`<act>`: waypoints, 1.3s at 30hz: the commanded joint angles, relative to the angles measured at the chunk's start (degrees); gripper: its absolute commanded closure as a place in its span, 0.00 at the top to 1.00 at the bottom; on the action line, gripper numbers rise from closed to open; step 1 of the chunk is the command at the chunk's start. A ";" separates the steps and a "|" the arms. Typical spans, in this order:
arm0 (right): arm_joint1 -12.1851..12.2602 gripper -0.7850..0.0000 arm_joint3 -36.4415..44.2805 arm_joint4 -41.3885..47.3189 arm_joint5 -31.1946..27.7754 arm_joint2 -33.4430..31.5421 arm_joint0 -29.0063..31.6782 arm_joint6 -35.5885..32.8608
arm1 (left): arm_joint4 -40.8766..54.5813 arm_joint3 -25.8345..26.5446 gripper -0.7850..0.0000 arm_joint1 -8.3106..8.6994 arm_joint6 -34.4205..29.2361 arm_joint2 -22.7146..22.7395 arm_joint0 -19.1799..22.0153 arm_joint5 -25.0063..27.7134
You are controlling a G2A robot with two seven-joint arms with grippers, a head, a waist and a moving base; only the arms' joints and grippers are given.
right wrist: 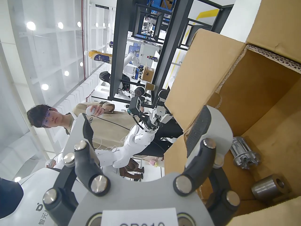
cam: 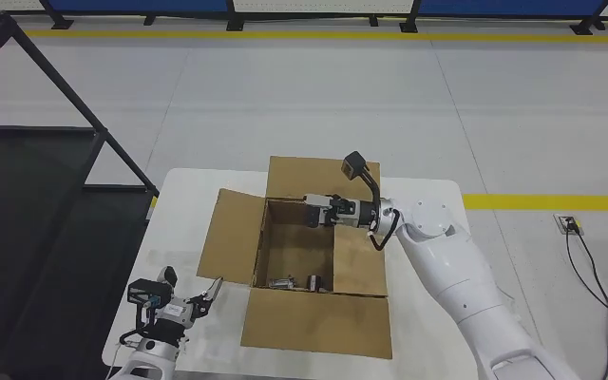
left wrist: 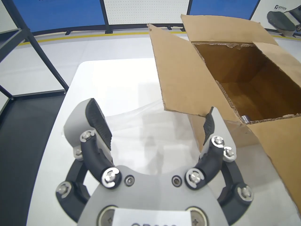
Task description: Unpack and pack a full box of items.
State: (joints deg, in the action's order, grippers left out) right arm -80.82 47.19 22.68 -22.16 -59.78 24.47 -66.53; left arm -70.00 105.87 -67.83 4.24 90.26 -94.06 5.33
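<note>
An open cardboard box (cam: pixel 294 249) stands mid-table with its flaps folded out. On its floor, near the front wall, lie a ribbed metal part (cam: pixel 283 282) and a metal cylinder (cam: pixel 315 281). The right wrist view shows the same ribbed metal part (right wrist: pixel 244 154) and the cylinder (right wrist: pixel 270 187) in a corner of the box (right wrist: pixel 265 90). My right gripper (cam: pixel 312 211) (right wrist: pixel 143 128) hangs open and empty at the box's far rim. My left gripper (cam: pixel 195 302) (left wrist: pixel 152 114) is open and empty over the table's front left, beside the box (left wrist: pixel 235 71).
The white table (cam: pixel 190 218) has bare room left of the box. A clear plastic film (left wrist: pixel 141 123) lies there under my left gripper. A black metal rack (cam: pixel 57 180) stands off the table's left side. The front flap (cam: pixel 318 323) stops short of the near table edge.
</note>
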 commanded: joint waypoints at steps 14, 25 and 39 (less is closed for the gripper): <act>0.62 1.00 1.94 -0.32 1.38 -0.68 1.37 0.58 | -0.67 -3.34 1.00 -0.26 -1.69 -0.18 1.35 -0.44; 0.57 1.00 0.90 0.59 0.93 -0.47 1.19 0.18 | 0.32 -4.96 1.00 -0.34 -3.28 1.19 2.19 -0.86; 0.37 1.00 -0.31 1.11 0.74 0.05 0.67 0.42 | -0.53 -1.69 1.00 -0.57 0.79 0.93 0.24 0.27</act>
State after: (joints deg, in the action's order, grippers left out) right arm -80.44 46.97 23.71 -21.49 -59.72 25.13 -66.31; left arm -70.37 102.90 -68.41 3.44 91.11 -92.82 4.78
